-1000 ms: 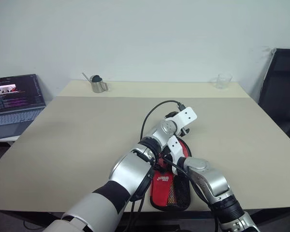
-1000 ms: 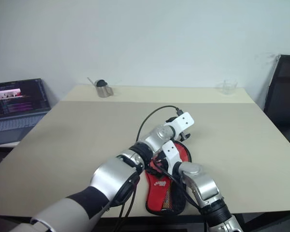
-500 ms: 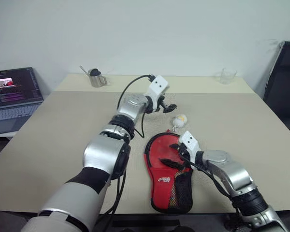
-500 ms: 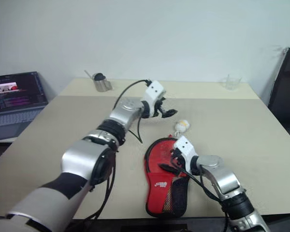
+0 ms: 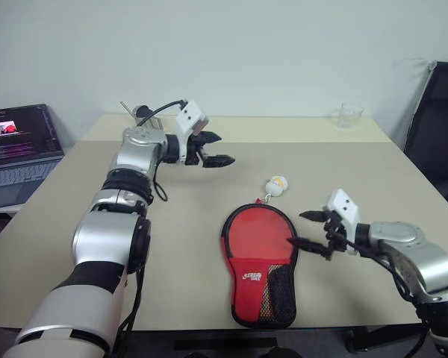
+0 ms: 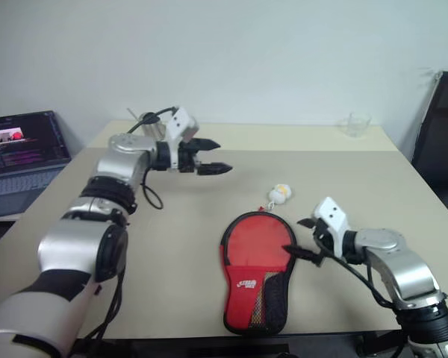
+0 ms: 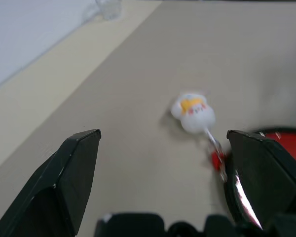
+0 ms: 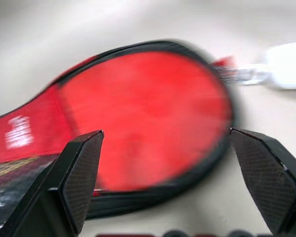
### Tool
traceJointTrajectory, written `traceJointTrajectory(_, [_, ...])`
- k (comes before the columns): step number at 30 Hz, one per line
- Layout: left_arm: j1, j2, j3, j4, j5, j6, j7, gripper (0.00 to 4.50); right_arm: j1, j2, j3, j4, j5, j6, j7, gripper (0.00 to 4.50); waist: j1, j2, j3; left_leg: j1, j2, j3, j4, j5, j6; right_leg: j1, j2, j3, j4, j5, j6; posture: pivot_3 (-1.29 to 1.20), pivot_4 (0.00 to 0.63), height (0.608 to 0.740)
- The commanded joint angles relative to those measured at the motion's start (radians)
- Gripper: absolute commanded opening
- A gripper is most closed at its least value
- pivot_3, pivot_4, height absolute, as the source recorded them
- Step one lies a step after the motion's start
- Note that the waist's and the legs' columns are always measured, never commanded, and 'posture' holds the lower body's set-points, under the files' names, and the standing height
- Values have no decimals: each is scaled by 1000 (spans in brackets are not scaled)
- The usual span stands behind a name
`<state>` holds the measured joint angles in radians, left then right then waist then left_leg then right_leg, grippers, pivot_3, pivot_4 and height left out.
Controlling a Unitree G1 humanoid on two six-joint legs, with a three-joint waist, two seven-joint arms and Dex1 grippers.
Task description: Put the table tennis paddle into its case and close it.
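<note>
Two grippers hang above the bench [image 5: 75, 216], both empty, and the job looks close to finished.

Farthest left, off the bench, an open laptop [image 5: 19, 153] sits on a side surface. At the far left corner of the bench a small metal cup [image 6: 145, 119] stands half hidden behind the left arm, so its contents cannot be made out. The left gripper [image 5: 216, 149] hovers well above the surface with its fingers [image 7: 64, 182] spread wide, nothing between them, pointing across toward the middle.

In the middle, near the front edge, lies the case [image 5: 260, 261], flat, red front up, black rim all round, logo and mesh panel toward the near end. No table tennis paddle lies loose on the bench, and the case looks filled out, so I judge the paddle is inside; that cannot be confirmed, since the fabric hides whatever it holds. Whether the zip has run fully round is also hard to tell: the rim looks closed, but the far edge by the pull is too small to check. A white and yellow charm [image 5: 276, 185] lies just beyond the case, tied to it by a short chain.

Right of the case, the right gripper [image 5: 308, 229] hovers beside the rim, fingers [image 8: 79, 182] apart, not touching it. A clear cup [image 5: 347, 115] stands at the far right corner.
</note>
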<state>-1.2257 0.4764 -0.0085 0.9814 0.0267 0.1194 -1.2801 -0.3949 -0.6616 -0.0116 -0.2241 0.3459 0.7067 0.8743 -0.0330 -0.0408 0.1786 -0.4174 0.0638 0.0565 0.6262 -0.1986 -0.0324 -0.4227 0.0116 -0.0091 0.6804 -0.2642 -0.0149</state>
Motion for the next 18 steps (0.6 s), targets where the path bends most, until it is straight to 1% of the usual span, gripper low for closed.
traceJointTrajectory(1, [191,-11,-6,-355,-116,137,-70,4470,-63,4,-85,41,31,-12,-45,4500,-1,0,0,0,1,0,0,0,0,0,0,1,0,0,0,0,150,740])
traceJointTrajectory(2, [251,-29,1,-433,-134,160,-32,4470,-89,15,-101,72,28,-19,-72,4500,1,0,0,0,1,0,1,0,0,0,0,1,0,0,0,0,150,740])
traceJointTrajectory(4, [354,-71,4,-555,-142,138,56,4470,-155,50,-126,148,17,-13,-149,4500,2,0,0,-2,1,-1,3,0,0,0,-1,1,1,0,0,0,150,740])
traceJointTrajectory(8, [457,-133,-15,-689,-133,147,188,4470,-301,135,-154,316,-13,47,-322,4500,4,0,0,-1,0,-1,4,1,0,1,-4,1,2,1,0,0,150,740])
traceJointTrajectory(10, [488,-157,-31,-724,-127,157,241,4470,-374,189,-176,409,-21,76,-414,4500,2,1,0,0,0,-1,4,1,1,2,-4,2,2,1,0,0,150,740])
traceJointTrajectory(11, [507,-172,-49,-735,-113,158,276,4470,-430,232,-195,488,-29,95,-493,4500,1,1,0,1,0,0,4,1,1,2,-4,2,2,1,0,0,150,740])
traceJointTrajectory(13, [533,-191,-75,-746,-96,161,325,4470,-506,287,-208,603,-52,114,-599,4500,-3,2,-1,1,1,1,3,1,1,2,-4,4,2,1,0,0,150,740])
traceJointTrajectory(15, [549,-211,-87,-735,-86,166,380,4470,-567,338,-204,719,-74,85,-658,4500,-2,2,-1,1,1,1,3,1,1,1,-4,4,2,1,0,0,150,740])
traceJointTrajectory(18, [570,-223,-100,-712,-64,171,459,4470,-651,414,-196,897,-88,-18,-692,4500,-1,2,-1,0,1,1,2,1,1,0,-4,4,1,1,0,0,150,740])
